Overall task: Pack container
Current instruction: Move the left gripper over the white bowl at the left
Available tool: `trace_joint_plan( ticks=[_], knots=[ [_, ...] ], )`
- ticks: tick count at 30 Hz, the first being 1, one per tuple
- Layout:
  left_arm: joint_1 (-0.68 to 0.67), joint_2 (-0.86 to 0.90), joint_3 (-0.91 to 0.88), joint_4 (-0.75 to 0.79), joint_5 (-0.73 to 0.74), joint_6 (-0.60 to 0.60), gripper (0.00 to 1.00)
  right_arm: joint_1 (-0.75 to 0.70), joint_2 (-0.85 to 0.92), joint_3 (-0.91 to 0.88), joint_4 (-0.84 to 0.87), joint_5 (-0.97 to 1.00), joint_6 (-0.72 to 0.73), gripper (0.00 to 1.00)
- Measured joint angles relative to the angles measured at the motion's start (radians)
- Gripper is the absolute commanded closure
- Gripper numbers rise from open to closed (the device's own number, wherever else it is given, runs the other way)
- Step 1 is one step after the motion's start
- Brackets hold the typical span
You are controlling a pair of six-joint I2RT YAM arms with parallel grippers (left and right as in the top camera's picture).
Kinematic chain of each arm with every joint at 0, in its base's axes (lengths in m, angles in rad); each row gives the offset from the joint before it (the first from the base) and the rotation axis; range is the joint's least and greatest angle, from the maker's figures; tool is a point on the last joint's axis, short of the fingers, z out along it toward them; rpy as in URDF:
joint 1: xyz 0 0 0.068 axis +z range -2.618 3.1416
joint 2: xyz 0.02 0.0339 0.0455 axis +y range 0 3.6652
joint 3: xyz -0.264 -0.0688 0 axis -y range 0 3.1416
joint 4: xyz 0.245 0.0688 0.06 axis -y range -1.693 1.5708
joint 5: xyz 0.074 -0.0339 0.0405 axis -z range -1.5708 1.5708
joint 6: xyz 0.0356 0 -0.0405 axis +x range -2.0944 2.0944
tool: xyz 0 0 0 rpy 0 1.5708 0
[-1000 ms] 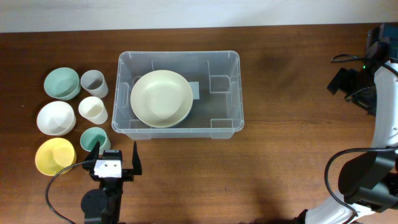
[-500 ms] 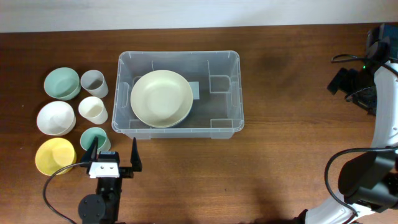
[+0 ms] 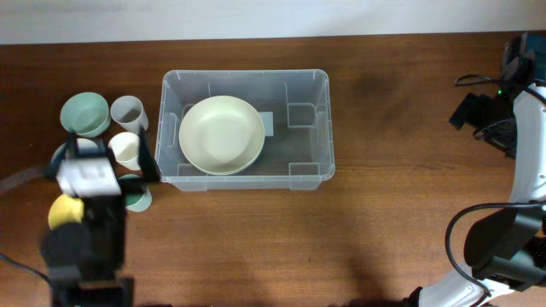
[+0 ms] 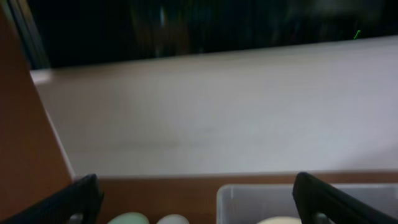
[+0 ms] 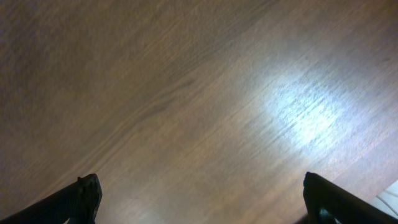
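- The container [image 3: 243,89] stands on the desk [image 3: 384,222] near the middle, toward the far edge, with its long side running left to right.
- A wide cream bowl [image 3: 222,135] lies inside the container's left part and takes up most of that half.
- A white label [image 3: 268,124] sits on the container's base, just right of the bowl and partly covered by its rim; any print on it is too small to read.
- Left of the container are a green bowl [image 3: 85,113], a grey cup [image 3: 128,111] and a cream cup [image 3: 125,147], close together.
- The left arm [image 3: 85,230] is blurred and hangs over this group, hiding part of a yellow bowl [image 3: 60,213] and a teal cup [image 3: 139,202].
- The left jaws are released: in the left wrist view the black fingertips [image 4: 84,196] sit at opposite lower corners, wide apart, with nothing between them.
- That view also catches the container's far rim and a pale wall [image 4: 217,112] behind the desk.
- The right arm [image 3: 525,170] is at the desk's right edge, well apart from the container.
- The right jaws are also released, spread wide above bare wood and gripping nothing.
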State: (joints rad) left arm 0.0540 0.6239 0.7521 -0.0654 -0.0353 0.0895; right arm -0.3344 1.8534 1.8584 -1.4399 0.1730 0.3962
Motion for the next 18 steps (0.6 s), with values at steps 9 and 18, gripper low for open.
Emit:
trace_joint_plan(
  ticks=[9, 18],
  knots=[
    [0.049, 0.457, 0.484, -0.299, -0.016, -0.027, 0.00, 0.000, 0.000, 0.000, 0.000, 0.002, 0.001, 0.01],
    [0.287, 0.757, 0.883, -0.713, -0.013, -0.183, 0.00, 0.000, 0.000, 0.000, 0.000, 0.003, 0.001, 0.01]
  ],
)
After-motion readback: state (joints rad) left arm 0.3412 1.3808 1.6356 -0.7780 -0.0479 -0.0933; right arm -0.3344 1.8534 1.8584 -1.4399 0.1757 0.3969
